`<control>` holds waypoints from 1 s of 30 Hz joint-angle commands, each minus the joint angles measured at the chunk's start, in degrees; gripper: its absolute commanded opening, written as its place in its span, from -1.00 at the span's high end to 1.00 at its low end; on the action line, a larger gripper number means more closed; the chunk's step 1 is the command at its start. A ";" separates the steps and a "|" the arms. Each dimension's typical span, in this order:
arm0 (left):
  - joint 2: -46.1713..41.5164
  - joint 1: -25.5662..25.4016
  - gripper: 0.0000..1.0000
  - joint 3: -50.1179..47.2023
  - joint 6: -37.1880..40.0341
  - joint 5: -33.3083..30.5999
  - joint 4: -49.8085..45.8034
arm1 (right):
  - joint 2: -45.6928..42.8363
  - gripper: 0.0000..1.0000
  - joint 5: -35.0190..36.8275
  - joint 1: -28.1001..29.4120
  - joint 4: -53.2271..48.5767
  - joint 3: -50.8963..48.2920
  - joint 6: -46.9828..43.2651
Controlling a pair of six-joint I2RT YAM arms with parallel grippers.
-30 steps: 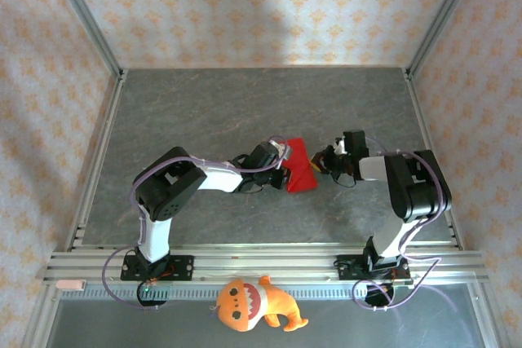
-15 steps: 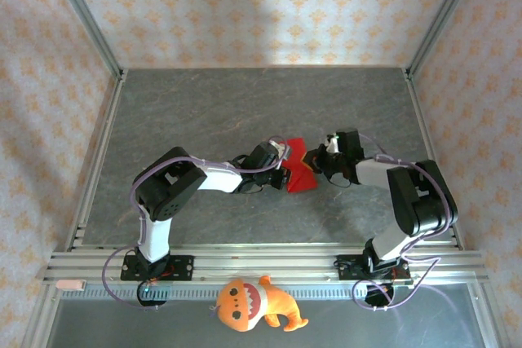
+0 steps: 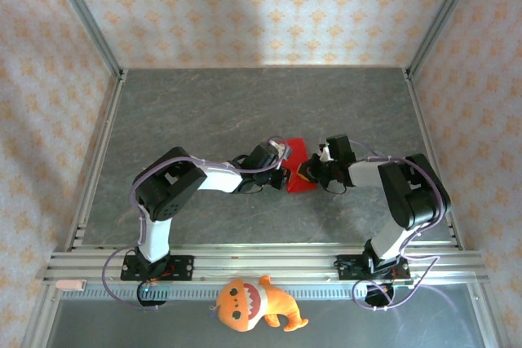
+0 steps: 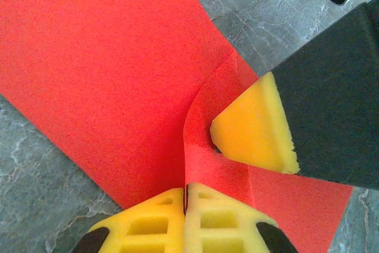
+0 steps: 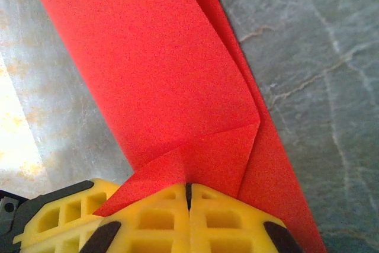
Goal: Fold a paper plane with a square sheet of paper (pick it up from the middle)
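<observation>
The creased red paper (image 3: 298, 156) lies on the table (image 3: 212, 112) well beyond the plush toy (image 3: 249, 303), long axis pointing away from it — and is pinched by the left gripper (image 4: 185, 197), the right gripper's shut tips pressed on top of it.

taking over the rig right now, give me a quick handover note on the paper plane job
Left gripper: shut, pinching a raised fold of the red paper.
Right gripper: shut, tips pressed against the same paper from the other side.
Paper: in the middle of the table, between the two grippers, mostly flat.
Done: some folds are in; layers and a corner flap show.
Left: it is not a pointed dart yet, so the remaining folds and the centre ridge.
</observation>
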 commanded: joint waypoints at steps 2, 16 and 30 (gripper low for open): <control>0.81 0.11 0.86 -1.26 -0.15 -1.22 -7.46 | 1.78 1.00 7.96 0.36 -7.39 -2.66 -3.14; -10.83 0.28 0.29 -1.74 -7.96 -1.78 -8.12 | 2.39 1.00 8.92 0.38 -6.81 -3.34 -2.87; -5.32 0.17 0.89 0.32 -13.68 16.82 -0.88 | 2.17 1.00 8.61 0.40 -6.70 -3.45 -2.90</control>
